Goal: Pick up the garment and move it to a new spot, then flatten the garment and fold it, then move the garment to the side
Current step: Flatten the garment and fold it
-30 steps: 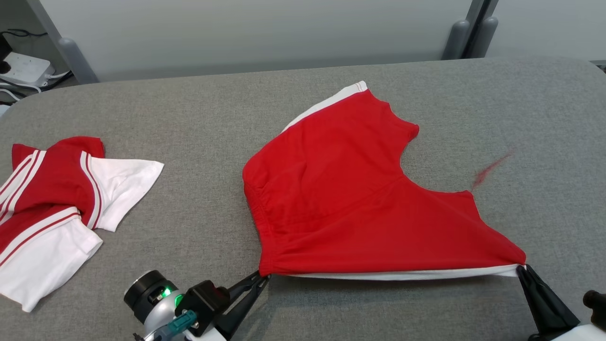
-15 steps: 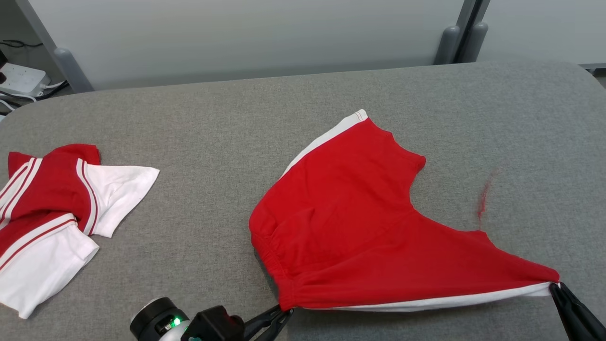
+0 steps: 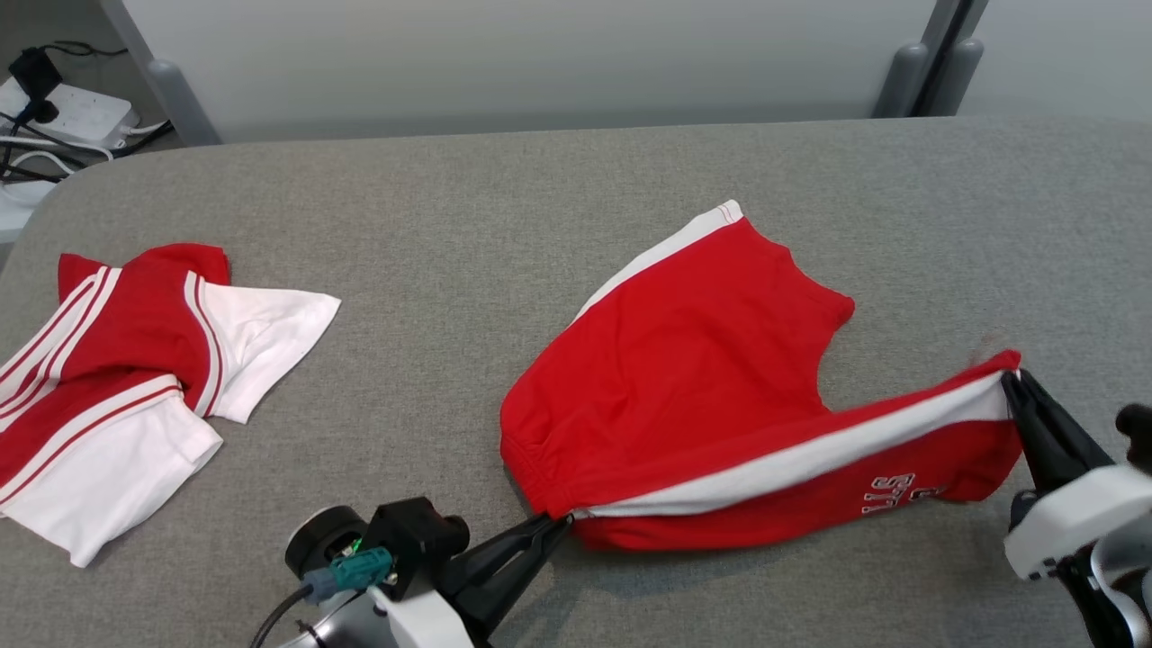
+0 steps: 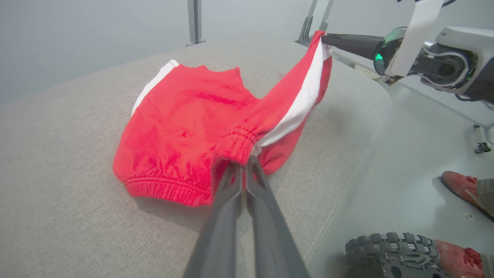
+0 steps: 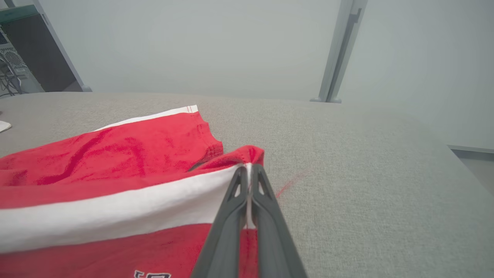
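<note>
Grey fabric is covering the wide tabletop (image 3: 432, 207), with a pale wall panel (image 3: 540, 63) running behind it at 12 o'clock and a white power strip (image 3: 76, 112) with dark cables sitting on the floor at 10 o'clock. Red shorts (image 3: 702, 360) are lying right of the middle of the head view, toward 4 o'clock. Their far leg is resting flat on the cloth and pointing between 1 and 2 o'clock. The near edge is being stretched in a line between the two arms and is hanging clear of the tabletop at its right end. The left gripper (image 3: 560, 525) is reaching in from 6 o'clock, its jaws closed on the corner of the gathered waistband. The right gripper (image 3: 1010, 380) is coming in from 4 o'clock, its jaws closed on the hem of the near leg, right where the white side stripe (image 3: 810, 454) is ending. White lettering (image 3: 891, 490) is showing on the hanging red panel below that stripe, too small to read. A red and white shirt (image 3: 117, 378) is lying crumpled at 9 o'clock, well apart from the shorts. In the left wrist view, a person's red shoe (image 4: 459, 186) is standing on the floor beside the tabletop.
</note>
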Controlling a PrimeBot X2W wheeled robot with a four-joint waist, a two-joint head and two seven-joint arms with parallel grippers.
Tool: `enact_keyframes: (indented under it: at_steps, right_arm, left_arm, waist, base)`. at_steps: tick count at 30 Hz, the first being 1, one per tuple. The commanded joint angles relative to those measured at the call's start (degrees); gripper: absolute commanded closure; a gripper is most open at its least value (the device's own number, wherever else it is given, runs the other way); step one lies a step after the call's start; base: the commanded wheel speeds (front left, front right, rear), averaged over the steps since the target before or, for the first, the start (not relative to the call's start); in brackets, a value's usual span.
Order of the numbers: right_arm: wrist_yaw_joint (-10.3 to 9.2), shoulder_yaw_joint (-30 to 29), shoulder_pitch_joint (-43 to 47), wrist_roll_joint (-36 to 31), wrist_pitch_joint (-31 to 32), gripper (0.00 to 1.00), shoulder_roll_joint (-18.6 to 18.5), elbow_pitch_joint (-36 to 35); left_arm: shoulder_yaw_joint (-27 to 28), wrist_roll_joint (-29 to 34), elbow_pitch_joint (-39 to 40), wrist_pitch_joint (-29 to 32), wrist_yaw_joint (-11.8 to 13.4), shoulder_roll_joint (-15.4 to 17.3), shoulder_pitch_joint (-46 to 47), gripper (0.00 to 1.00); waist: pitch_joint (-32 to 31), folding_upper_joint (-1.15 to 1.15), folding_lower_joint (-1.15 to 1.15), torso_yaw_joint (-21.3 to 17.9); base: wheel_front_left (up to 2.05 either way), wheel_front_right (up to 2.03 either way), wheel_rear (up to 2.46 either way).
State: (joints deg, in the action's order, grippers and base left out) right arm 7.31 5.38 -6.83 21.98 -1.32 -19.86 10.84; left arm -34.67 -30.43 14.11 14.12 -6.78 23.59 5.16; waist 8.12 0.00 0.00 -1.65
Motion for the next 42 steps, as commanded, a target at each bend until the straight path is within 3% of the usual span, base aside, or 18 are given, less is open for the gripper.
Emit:
enact_keyframes:
  at_steps: [1, 5, 15, 23, 35, 36, 38, 39, 40, 41, 42]
  right_arm:
    - [0.18, 1.0, -2.1, -0.4, -0.1, 1.0, -1.1, -0.8]
    - [0.18, 3.8, -11.5, -0.5, -0.8, 1.0, -0.6, 8.3]
    - [0.18, 17.9, -32.9, 3.4, -5.6, 1.0, -1.7, 26.4]
    - [0.18, 27.6, -46.4, 8.1, -7.1, 1.0, -1.4, 39.2]
    - [0.18, 36.5, -53.8, 15.1, -6.2, 1.0, 0.3, 49.4]
    - [0.18, 36.9, -54.1, 15.5, -6.2, 1.0, 0.4, 50.0]
    - [0.18, 37.8, -54.6, 16.3, -6.7, 1.0, 0.5, 50.9]
    - [0.18, 38.3, -54.8, 16.7, -7.0, 0.95, 0.5, 51.2]
    - [0.18, 38.7, -55.0, 17.0, -7.4, 0.81, 0.5, 51.6]
    - [0.18, 39.1, -55.2, 17.4, -7.7, 0.6, 0.6, 51.9]
    - [0.18, 39.4, -55.4, 17.9, -8.1, 0.35, 0.6, 52.1]
  left_arm:
    - [2.1, -0.4, 0.9, -0.5, -0.2, 0.6, 3.4, 1.0]
    - [2.9, -2.0, -4.9, -4.0, -0.4, -0.9, 7.3, 1.0]
    - [4.2, -3.0, -16.8, -8.3, -0.6, -3.0, 16.1, 1.0]
    - [0.1, -4.8, -25.6, -11.7, -0.7, -6.7, 24.5, 1.0]
    - [-5.8, -7.1, -36.7, -16.1, -0.7, -9.2, 32.5, 1.0]
    - [-6.2, -7.3, -37.3, -16.5, -0.7, -9.3, 32.8, 0.98]
    - [-6.9, -7.6, -38.4, -17.1, -0.7, -9.4, 33.4, 0.83]
    - [-7.3, -7.8, -38.9, -17.4, -0.7, -9.5, 33.7, 0.73]
    - [-7.6, -8.0, -39.4, -17.8, -0.7, -9.6, 34.0, 0.6]
    - [-7.9, -8.2, -39.8, -18.2, -0.7, -9.6, 34.2, 0.52]
    - [-8.2, -8.4, -40.2, -18.5, -0.7, -9.7, 34.5, 0.28]
  waist:
    - [0.6, 0.0, 0.0, 0.6]
    - [2.1, 0.0, 0.0, 2.2]
    - [8.2, 0.0, 0.0, 6.8]
    - [12.9, 0.0, 0.0, 10.7]
    - [14.8, 0.0, 0.0, 12.4]
    - [14.8, 0.0, 0.0, 12.4]
    - [14.9, 0.0, 0.0, 12.5]
    - [14.9, 0.0, 0.0, 12.5]
    - [14.9, 0.0, 0.0, 12.5]
    - [14.9, 0.0, 0.0, 12.5]
    - [14.9, 0.0, 0.0, 12.4]
  base:
    - [0.0, 0.0, 0.0]
    - [0.0, 0.0, 0.0]
    - [0.0, 0.0, 0.0]
    - [0.0, 0.0, 0.0]
    - [0.0, 0.0, 0.0]
    - [0.0, 0.0, 0.0]
    - [0.0, 0.0, 0.0]
    - [0.0, 0.0, 0.0]
    - [0.0, 0.0, 0.0]
    - [0.0, 0.0, 0.0]
    - [0.0, 0.0, 0.0]
